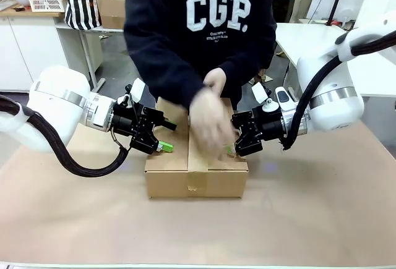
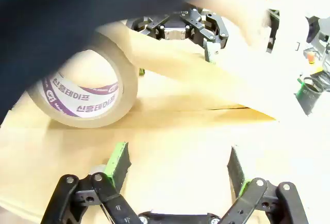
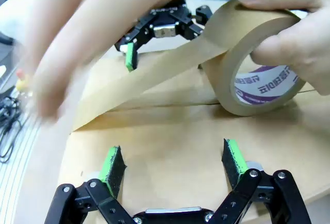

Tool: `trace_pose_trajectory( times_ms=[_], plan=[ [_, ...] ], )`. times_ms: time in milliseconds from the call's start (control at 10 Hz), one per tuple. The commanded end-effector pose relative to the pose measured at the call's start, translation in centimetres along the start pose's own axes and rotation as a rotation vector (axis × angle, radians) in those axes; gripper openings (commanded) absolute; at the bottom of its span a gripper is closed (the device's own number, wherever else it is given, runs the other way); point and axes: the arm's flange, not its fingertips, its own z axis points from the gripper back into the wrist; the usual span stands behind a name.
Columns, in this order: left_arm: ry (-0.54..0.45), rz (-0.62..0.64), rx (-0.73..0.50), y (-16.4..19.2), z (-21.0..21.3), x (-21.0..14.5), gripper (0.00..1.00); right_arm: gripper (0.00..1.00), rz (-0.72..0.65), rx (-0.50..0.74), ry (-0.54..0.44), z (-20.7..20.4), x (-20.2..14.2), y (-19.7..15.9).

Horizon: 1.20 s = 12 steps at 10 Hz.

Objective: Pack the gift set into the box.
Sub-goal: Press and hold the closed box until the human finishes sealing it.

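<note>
across the surface (image 1: pixel 322 219) sits the box (image 1: pixel 195 169), flaps down, left pincer (image 1: pixel 162 147) and right pincer (image 1: pixel 231 150) both spread apart, pressing its top. stiff, light cardboard by the look; a person's hand (image 3: pixel 289 28) runs a tape roll (image 3: pixel 258 74) along the seam, so hold the flat flaps near the side edges.

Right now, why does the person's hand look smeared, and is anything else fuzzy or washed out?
Front view: the person's hand over the box is motion-blurred. Right wrist view: one hand streaks, while the hand on the tape roll stays sharp. Left wrist view: glare whitens the upper right, and a dark sleeve is out of focus.

Box (image 1: pixel 197 169) closed — tools (image 1: pixel 162 146) (image 1: pixel 233 149) flanking, hand (image 1: pixel 209 120) on top.
</note>
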Motion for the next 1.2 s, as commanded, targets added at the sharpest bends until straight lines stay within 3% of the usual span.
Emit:
trace_pose_trajectory(
  times_ms=[0, 1100],
  plan=[
    [-0.004, -0.011, -0.003, -0.17, 0.05, -0.29, 1.00, 1.00, 0.019, 0.005, -0.003, 0.03, -0.30, 0.24],
    [-0.004, -0.011, -0.003, -0.17, 0.05, -0.29, 1.00, 1.00, 0.019, 0.005, -0.003, 0.03, -0.30, 0.24]
  ],
)
